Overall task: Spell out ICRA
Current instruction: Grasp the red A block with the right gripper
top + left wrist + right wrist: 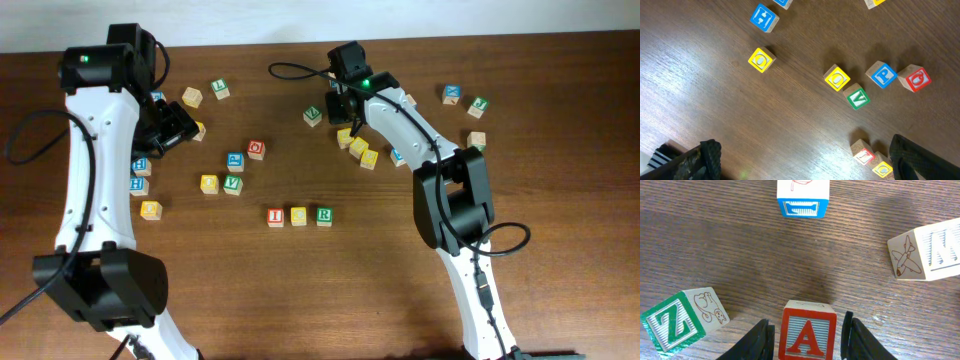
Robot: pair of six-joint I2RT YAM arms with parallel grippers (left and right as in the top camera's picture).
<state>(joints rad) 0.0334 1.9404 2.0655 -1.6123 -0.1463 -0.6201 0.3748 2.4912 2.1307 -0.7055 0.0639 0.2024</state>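
At 12 o'clock on table [300, 300], right gripper [806, 322] straddles red A block [807, 337], jaws apart; I-C-R row [299, 216] laid; next: close, lift, set at 3 o'clock of R block [324, 215]

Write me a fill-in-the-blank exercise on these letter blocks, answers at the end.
The row of three blocks reads I, C, ___. The right gripper flanks the red block lettered ___. Beside it, the right wrist view shows a green block lettered ___. In the left wrist view, the green-faced block shows ___.
Missing: R; A; Z; V.
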